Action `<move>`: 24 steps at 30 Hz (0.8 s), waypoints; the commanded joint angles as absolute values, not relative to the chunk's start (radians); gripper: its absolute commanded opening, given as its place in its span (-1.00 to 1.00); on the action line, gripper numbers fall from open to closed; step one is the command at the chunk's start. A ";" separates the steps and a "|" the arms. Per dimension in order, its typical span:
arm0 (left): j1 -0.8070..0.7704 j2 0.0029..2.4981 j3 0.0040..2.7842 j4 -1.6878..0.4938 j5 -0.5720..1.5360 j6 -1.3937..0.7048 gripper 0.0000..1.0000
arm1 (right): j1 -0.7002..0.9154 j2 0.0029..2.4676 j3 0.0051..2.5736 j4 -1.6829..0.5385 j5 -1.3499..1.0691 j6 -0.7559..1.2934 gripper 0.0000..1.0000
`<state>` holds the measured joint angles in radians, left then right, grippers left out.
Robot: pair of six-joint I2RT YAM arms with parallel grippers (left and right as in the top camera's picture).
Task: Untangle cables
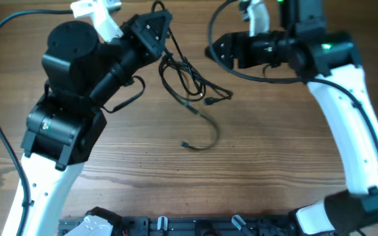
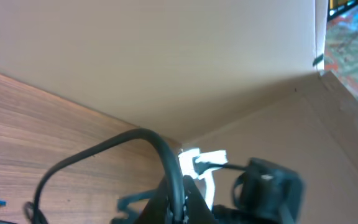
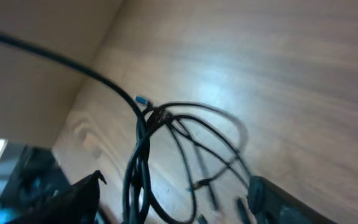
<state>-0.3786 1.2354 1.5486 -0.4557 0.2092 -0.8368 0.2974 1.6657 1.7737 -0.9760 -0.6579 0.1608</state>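
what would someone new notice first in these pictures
A tangle of thin black cables hangs above the far middle of the wooden table, one loose end curling nearer. The left hand is shut on the tangle's far edge; the right hand hangs open beside it.

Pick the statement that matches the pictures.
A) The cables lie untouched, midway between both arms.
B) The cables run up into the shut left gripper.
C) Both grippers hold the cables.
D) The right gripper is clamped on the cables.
B: in the overhead view the cables lead up into the shut left gripper, while the right gripper stands open and apart from them.
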 commanded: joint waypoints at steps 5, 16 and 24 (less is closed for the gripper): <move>-0.281 1.217 1.554 -0.462 0.284 -0.850 -0.92 | 0.334 1.772 1.791 -1.038 -0.745 -0.044 0.48; -0.257 1.217 1.554 -0.482 0.300 -0.850 -0.92 | 0.369 1.779 1.791 -1.022 -0.810 -0.169 0.46; -0.257 1.217 1.554 -0.483 0.318 -0.850 -0.92 | 0.426 1.811 1.759 -0.978 -0.754 -0.224 0.62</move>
